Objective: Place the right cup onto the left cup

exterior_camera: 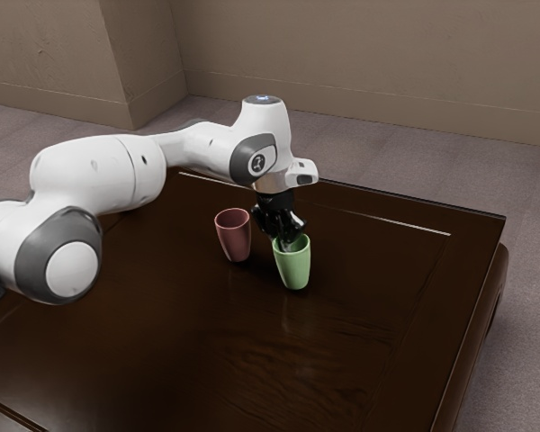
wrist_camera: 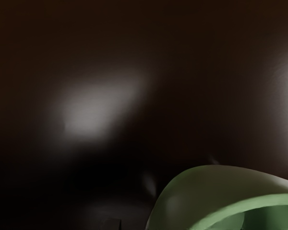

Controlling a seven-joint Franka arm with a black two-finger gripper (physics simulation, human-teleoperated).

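The gripper (exterior_camera: 291, 238) is pointing down into the mouth of the green cup (exterior_camera: 293, 266), 1 of 2 cups on the dark counter (exterior_camera: 360, 306), and I cannot tell whether it is standing apart, closing together or clamping on the rim. The green cup is sitting upright directly under the gripper, while the red cup (exterior_camera: 234, 239) is standing upright near the gripper, toward the exterior view's left, its open mouth facing up.
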